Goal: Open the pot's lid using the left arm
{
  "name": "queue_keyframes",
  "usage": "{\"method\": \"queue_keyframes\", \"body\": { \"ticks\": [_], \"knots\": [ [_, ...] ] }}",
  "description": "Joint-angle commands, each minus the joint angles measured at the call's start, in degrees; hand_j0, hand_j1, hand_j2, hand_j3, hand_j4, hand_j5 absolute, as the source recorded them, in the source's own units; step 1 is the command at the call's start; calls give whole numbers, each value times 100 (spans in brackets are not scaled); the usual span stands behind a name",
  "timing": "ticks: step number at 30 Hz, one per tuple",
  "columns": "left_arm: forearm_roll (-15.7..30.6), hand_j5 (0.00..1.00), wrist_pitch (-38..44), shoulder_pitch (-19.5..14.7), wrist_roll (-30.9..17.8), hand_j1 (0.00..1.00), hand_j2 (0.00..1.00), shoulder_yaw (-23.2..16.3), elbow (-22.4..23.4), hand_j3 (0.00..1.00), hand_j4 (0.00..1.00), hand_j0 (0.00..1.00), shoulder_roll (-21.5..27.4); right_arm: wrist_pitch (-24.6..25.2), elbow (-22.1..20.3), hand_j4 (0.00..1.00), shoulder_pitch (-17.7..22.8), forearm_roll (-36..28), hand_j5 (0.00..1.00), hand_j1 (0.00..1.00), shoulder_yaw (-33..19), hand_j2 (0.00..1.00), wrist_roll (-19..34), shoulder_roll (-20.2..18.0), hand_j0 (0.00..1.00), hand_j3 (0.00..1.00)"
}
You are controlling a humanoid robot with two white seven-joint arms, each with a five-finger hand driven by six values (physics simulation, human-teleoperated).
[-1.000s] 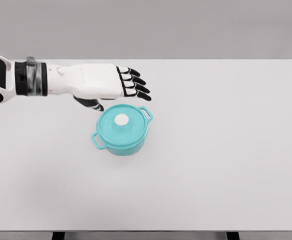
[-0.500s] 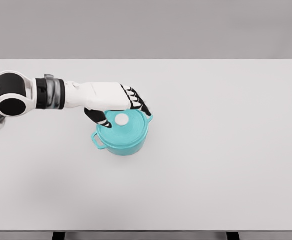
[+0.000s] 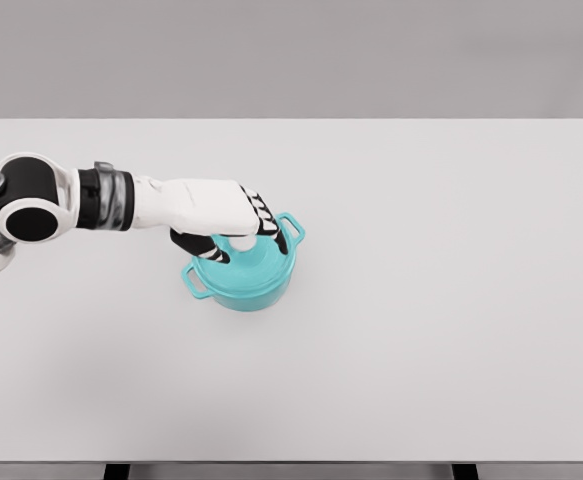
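- While the left hand (image 3: 223,215) curls around the knob (image 3: 241,243) on the teal pot (image 3: 243,272) left of the surface's (image 3: 451,300) middle, the lid (image 3: 256,262) remains seated.
- Best: firm pinch, then a straight vertical lift.

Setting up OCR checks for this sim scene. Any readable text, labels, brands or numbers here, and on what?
None. The teal pot, its lid, the left hand on the lid's knob and the white table all show plain surfaces: no words, numbers, logos or signs.
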Motion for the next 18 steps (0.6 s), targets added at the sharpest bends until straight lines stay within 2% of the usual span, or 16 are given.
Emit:
{"method": "queue_keyframes", "body": {
  "ticks": [1,4,6,18],
  "knots": [
    [13,76,8,0,2,76,76,-15,20,76,76,76,1,-1,0,100,0,-3,100,100,1,100,2,-1,100,100],
    [-4,76,16,0,2,76,76,-23,38,76,76,76,10,-1,0,100,0,-3,100,100,1,100,2,-1,100,100],
    [-215,76,34,0,2,76,76,-23,47,76,76,76,1,-1,0,100,0,-3,100,100,1,100,2,-1,100,100],
    [-233,76,34,9,2,76,76,-103,117,76,76,76,-25,-1,0,100,0,-3,100,100,1,100,2,-1,100,100]
  ]
}}
